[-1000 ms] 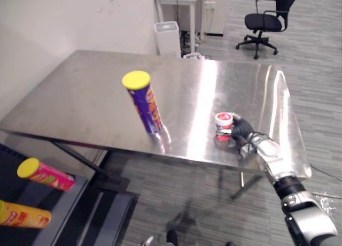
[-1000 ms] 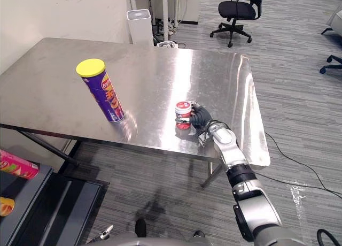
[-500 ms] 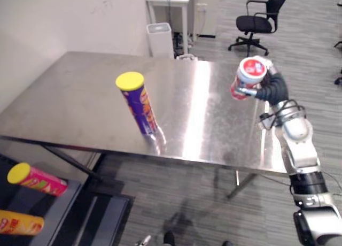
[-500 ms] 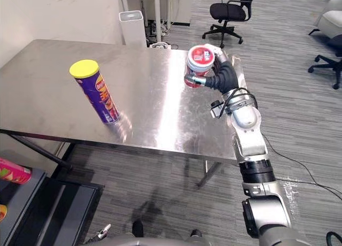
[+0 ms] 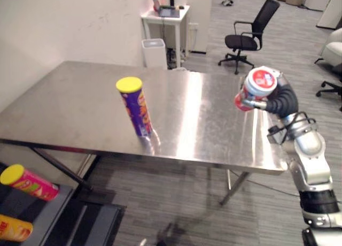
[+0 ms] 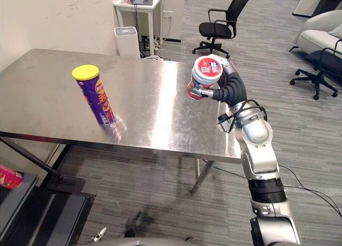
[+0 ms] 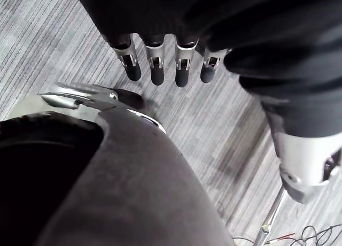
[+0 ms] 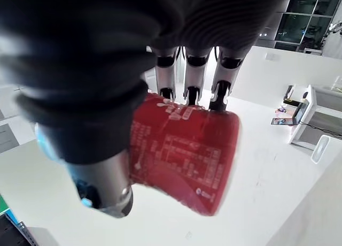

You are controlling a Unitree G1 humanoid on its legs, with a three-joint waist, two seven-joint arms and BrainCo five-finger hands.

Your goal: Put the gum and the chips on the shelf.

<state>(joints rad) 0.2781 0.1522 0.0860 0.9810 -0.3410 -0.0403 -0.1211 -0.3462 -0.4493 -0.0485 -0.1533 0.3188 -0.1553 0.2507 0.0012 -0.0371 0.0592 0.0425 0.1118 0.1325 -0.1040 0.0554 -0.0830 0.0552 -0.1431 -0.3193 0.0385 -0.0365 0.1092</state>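
Note:
My right hand [image 5: 281, 99] is shut on the gum [image 5: 258, 86], a red canister with a white lid, and holds it tilted in the air above the right part of the steel table [image 5: 69, 107]. In the right wrist view the fingers curl over the red canister [image 8: 184, 160]. The chips [image 5: 135, 108], a purple can with a yellow lid, stand upright near the table's front edge, well to the left of the hand. My left hand [image 7: 156, 69] hangs over the floor with straight fingers and holds nothing.
A low dark shelf [image 5: 53, 208] at the lower left carries a pink can [image 5: 29, 182] and an orange can [image 5: 13, 228] standing upright. Behind the table stand a white bin [image 5: 153, 52], a small white desk [image 5: 165, 16] and an office chair [image 5: 248, 35].
My right hand has lifted the gum off the table and raised it high on the right. The whole picture has shifted with the camera. The chips have stayed put.

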